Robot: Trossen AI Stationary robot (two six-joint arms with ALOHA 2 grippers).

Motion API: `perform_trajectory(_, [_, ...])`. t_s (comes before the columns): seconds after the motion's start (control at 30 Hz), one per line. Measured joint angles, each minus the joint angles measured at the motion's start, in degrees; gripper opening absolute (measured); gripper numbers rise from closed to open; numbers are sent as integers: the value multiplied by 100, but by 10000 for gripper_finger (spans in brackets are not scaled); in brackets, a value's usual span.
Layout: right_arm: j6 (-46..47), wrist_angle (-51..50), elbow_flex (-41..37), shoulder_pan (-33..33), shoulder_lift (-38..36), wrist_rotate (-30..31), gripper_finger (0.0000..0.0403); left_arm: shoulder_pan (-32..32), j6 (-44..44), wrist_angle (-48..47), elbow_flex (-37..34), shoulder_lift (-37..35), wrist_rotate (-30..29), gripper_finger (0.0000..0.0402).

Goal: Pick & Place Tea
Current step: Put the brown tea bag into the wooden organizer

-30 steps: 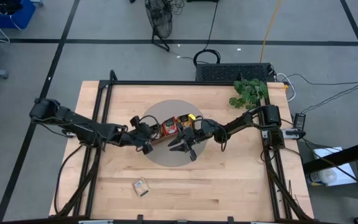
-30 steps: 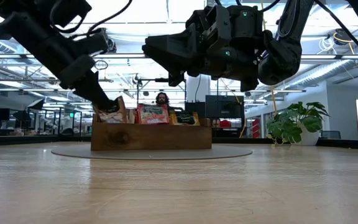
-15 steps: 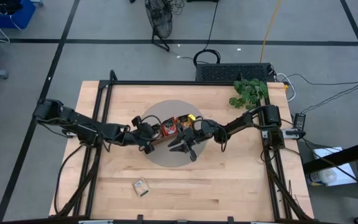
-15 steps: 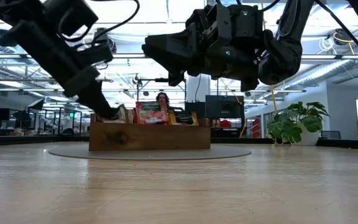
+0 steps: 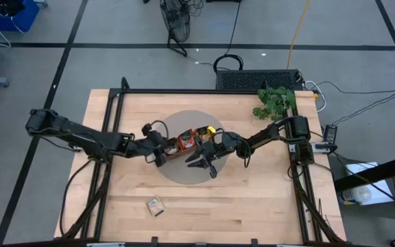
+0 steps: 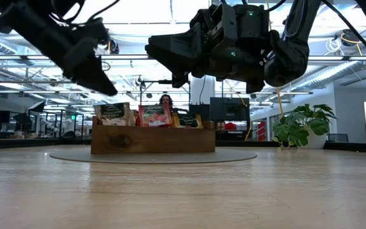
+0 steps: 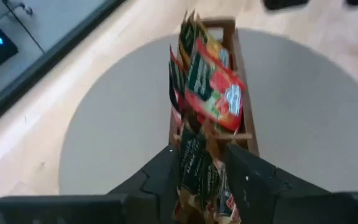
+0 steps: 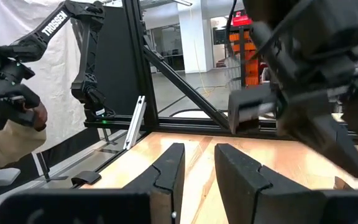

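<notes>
- One tea sachet lies flat and alone on the near part of the worktop, well apart from everything else. By my judgement it is the piece left to fetch.
- The right hand hangs over the near side of the round grey mat, just in front of the tray. Its fingers are a narrow way apart with nothing between them, and it looks to be waiting.
- The left hand is at the left end of the tray and, in the low view, above the sachets, not among them. Its fingers are parted a little and empty, and the packets showing through the gap sit below in the tray.
- The wooden tray sits on the mat with the rest of the tea standing on edge in it. Beige sachets are at the left end, red sachets in the middle and yellow sachets to the right.
- To do this step well, I would take the left hand straight up until the fingertips are clear, since a sideways drag could catch and tip the upright packets.
- For the loose sachet, come down from above with wider fingers and pinch across one edge. A thin packet lying flush on wood gives little to grip and may slide.
- A potted plant stands at the far right corner, out of the way.
</notes>
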Motion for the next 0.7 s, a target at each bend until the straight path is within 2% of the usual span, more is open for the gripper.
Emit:
perform_trajectory(0.13, [0, 0, 0, 0, 0, 0, 75, 0, 106, 23, -2, -281, 38, 142])
perform_trajectory(0.2, [0, -11, 0, 0, 0, 0, 75, -5, 122, 46, -2, -376, 298, 136])
perform_trajectory(0.33, [0, -48, 0, 0, 0, 0, 75, -98, 36, -308, 184, -304, 691, 100])
perform_trajectory(0.47, [-20, -46, 0, 0, 0, 0, 75, -151, -519, -1333, 794, 116, 726, 21])
perform_trajectory(0.5, [-24, -46, 0, 0, 0, 0, 75, -151, -638, -1502, 960, 263, 744, 11])
perform_trajectory(0.7, [-42, -44, 0, 0, 0, 2, 75, -158, -517, -1725, 1661, 1337, 1297, 4])
